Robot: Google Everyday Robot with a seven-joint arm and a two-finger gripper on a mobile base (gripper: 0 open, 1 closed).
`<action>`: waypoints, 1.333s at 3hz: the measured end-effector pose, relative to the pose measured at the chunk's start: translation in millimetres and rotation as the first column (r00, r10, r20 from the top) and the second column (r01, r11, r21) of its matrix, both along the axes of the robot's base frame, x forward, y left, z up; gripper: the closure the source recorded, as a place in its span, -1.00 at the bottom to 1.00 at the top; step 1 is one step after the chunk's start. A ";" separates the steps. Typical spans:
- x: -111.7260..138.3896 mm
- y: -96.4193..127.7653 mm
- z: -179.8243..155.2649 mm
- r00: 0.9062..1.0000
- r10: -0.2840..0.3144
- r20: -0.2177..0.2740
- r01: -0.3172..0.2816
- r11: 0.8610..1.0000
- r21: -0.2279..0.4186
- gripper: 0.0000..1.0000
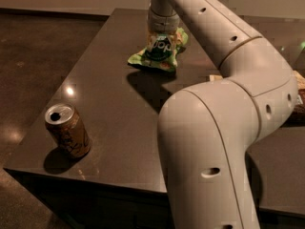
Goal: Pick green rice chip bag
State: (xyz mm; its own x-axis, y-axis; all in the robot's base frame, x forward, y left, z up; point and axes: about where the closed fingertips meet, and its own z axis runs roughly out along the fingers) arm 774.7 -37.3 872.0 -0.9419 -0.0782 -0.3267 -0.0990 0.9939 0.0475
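Note:
The green rice chip bag [157,52] is at the far side of the dark table [109,104]. It is light green with a dark round logo facing me, and it stands upright and crumpled. My gripper [161,35] comes straight down from above and is closing on the top of the bag. The bag rests on the table under the gripper, with its shadow on the surface in front of it. The wrist and fingers hide the bag's top edge.
A gold soda can [67,137] with an open top stands near the table's front left corner. My arm's big elbow [214,142] fills the right foreground. Part of a brown chip bag [298,97] shows at the right edge behind the arm.

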 end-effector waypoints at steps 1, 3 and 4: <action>-5.5 9.7 14.1 0.999 0.028 0.022 -0.028 1.000 0.008 0.86; -20.4 34.7 60.0 0.989 0.105 0.102 -0.105 0.994 0.000 1.00; -25.2 41.6 77.9 0.983 0.126 0.134 -0.126 0.992 -0.006 1.00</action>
